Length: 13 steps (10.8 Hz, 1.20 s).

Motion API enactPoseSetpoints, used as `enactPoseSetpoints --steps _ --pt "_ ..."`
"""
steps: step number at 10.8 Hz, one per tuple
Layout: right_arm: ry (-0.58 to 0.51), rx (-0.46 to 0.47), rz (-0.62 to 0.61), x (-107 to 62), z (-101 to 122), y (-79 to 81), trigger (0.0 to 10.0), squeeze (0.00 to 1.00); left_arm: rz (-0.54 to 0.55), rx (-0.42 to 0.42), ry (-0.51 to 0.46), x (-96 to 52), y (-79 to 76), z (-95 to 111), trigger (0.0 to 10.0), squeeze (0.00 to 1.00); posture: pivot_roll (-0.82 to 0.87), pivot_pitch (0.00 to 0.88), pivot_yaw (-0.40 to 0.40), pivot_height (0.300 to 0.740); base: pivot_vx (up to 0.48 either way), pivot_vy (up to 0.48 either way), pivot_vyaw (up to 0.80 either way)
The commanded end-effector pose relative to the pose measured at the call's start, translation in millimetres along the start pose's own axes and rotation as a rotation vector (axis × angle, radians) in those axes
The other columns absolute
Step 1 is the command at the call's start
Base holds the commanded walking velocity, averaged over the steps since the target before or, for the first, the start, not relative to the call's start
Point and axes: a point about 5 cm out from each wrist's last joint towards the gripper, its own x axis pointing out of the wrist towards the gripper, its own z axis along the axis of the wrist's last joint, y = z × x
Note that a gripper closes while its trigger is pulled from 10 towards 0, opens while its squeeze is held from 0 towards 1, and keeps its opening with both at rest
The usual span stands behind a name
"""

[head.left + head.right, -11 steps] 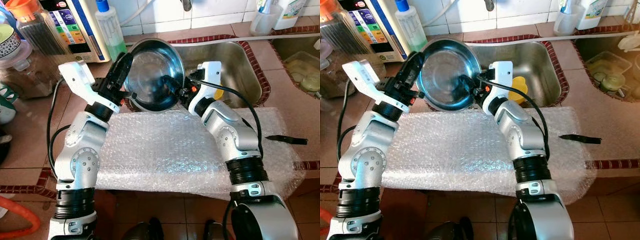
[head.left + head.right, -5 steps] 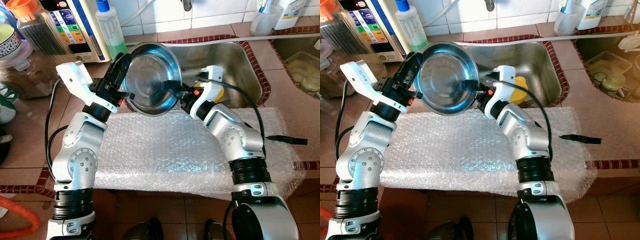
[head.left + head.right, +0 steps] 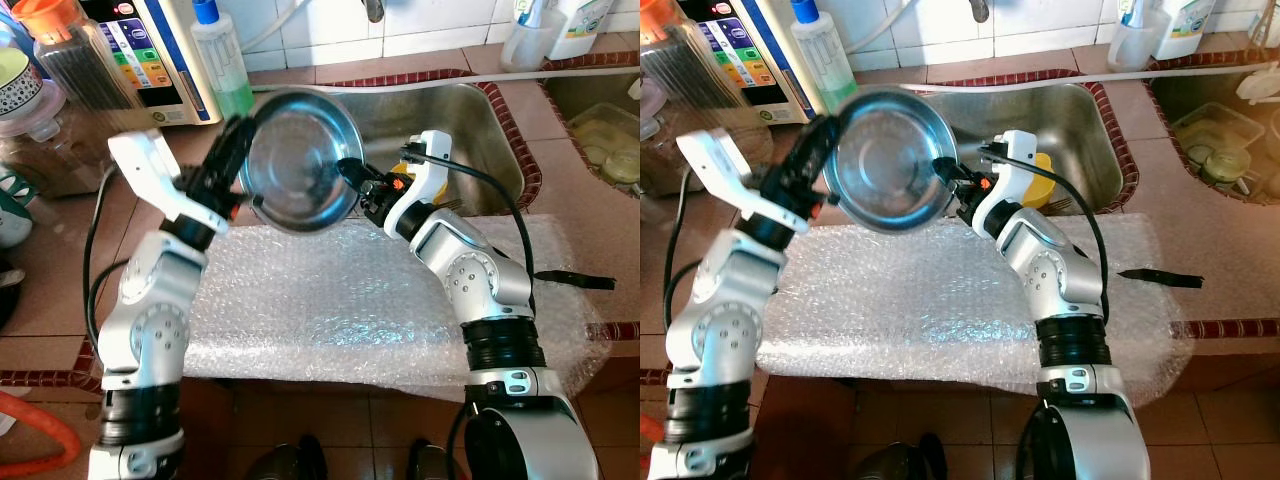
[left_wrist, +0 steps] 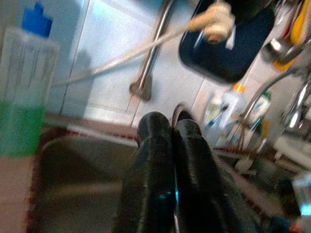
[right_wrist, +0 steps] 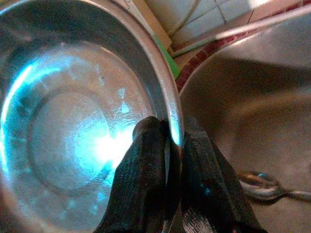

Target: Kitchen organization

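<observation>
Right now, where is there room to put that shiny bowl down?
The bubble wrap sheet on the counter is bare between the two arms, below the bowl that both the left gripper and right gripper pinch. The counter's left end is crowded with jars and a soap bottle.

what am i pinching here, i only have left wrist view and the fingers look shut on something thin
Observer: The left gripper is shut on the rim of a steel bowl, held tilted beside the sink.
Operator: is the right one on it too
Observer: Yes. The right gripper pinches the opposite rim, one finger inside the bowl and one outside.
Operator: whats in front of it
Observer: A sheet of bubble wrap is spread on the counter between the sink and the robot.
</observation>
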Motion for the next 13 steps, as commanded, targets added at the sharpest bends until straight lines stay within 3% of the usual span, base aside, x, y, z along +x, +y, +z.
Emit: enactPoseSetpoints --steps 1,7,9,10,13 --pt "0.014 -0.076 -0.005 6.1 0.6 11.8 0.0 0.0 -0.127 -0.003 0.058 4.2 -20.7 -11.3 10.0 1.0 -0.14 0.204 0.184 0.74 0.0 0.0 0.0" --pt "-0.064 -0.214 -0.141 5.3 21.1 5.2 0.0 0.0 -0.165 0.083 0.158 -2.8 -19.0 -23.8 10.0 1.0 -0.15 0.207 0.167 0.74 0.0 0.0 0.0" --pt "-0.086 -0.255 -0.185 5.0 24.2 1.9 0.0 0.0 -0.154 0.159 0.186 -4.1 -13.0 -25.0 10.0 1.0 -0.15 0.209 0.171 0.74 0.0 0.0 0.0" --pt "-0.107 -0.274 -0.226 3.2 27.4 -3.1 0.0 0.0 -0.12 0.215 0.176 -3.4 -7.9 -23.6 10.0 1.0 -0.15 0.209 0.175 0.74 0.0 0.0 0.0" --pt "-0.162 -0.329 -0.347 -5.1 37.2 -20.2 0.0 0.0 -0.103 0.257 0.224 -10.2 -1.9 -35.5 10.0 1.0 -0.16 0.202 0.179 0.74 0.0 0.0 0.0"
